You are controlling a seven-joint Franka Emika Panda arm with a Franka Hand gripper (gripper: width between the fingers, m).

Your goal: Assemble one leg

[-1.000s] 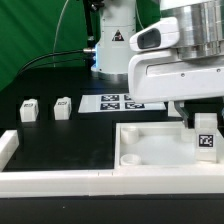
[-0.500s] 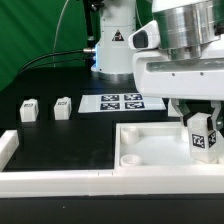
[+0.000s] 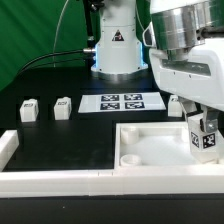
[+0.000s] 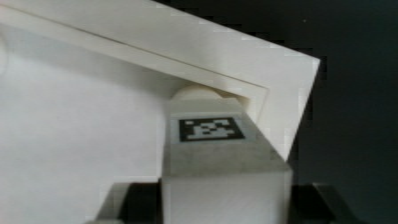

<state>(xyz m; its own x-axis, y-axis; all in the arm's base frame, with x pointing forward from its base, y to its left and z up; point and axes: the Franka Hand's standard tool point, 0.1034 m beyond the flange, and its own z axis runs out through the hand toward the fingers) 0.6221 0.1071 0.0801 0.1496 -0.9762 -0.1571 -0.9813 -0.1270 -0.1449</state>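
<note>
Leg (image 3: 206, 140) — stubby matte white block, tagged face — clamped in pincer (image 3: 203, 124) over tray-like piece (image 3: 160, 150) corner.

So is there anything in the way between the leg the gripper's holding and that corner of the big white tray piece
Nothing visible. The gripper holds the leg right over the tray piece's corner on the exterior view's right. In the wrist view the leg's tip sits at that corner, with nothing between them.
</note>
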